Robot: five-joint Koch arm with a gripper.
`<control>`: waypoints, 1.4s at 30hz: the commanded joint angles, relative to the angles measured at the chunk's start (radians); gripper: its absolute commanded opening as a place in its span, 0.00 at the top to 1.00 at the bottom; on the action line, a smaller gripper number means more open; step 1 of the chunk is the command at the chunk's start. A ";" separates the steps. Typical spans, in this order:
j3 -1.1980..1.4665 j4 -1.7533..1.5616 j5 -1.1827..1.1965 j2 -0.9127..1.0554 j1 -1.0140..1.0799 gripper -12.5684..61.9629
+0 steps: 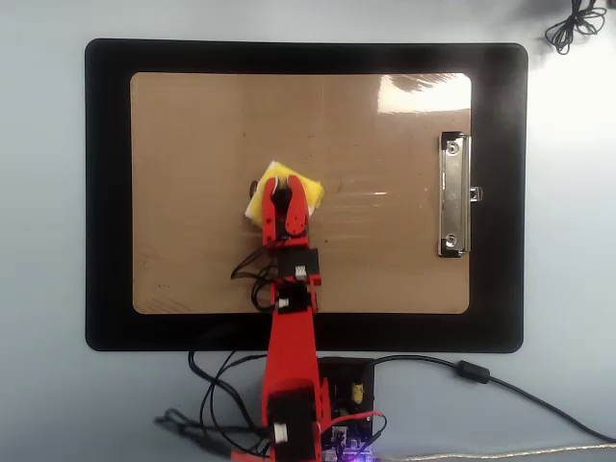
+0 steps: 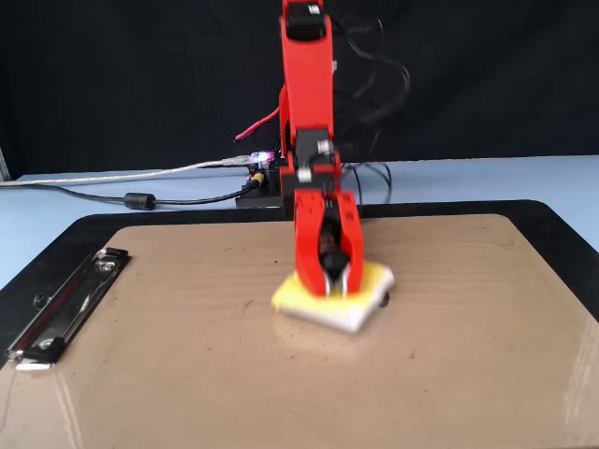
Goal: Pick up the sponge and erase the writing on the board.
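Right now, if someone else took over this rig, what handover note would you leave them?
Gripper: shut on the sponge, pressing it flat on the board.
Sponge sits left of the board's middle in the overhead view, far from the clip.
Writing: a bit of dark stroke still shows at the sponge's edge in both views; the rest may be wiped or hidden beneath the sponge.
Left: lift the sponge, check underneath, wipe any remainder.

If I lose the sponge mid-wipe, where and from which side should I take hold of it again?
Probably from straight above, pinching its top near the middle. The sponge lies flat on the board, a thin, roughly square pad. The gripper pinches its top now, jaws on either side of its middle.
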 commanded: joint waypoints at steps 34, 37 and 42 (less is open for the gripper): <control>-0.308 0.158 -0.008 -0.140 -0.017 0.94; -0.054 0.160 0.043 0.104 0.043 0.94; -0.126 0.160 0.078 0.044 0.064 0.94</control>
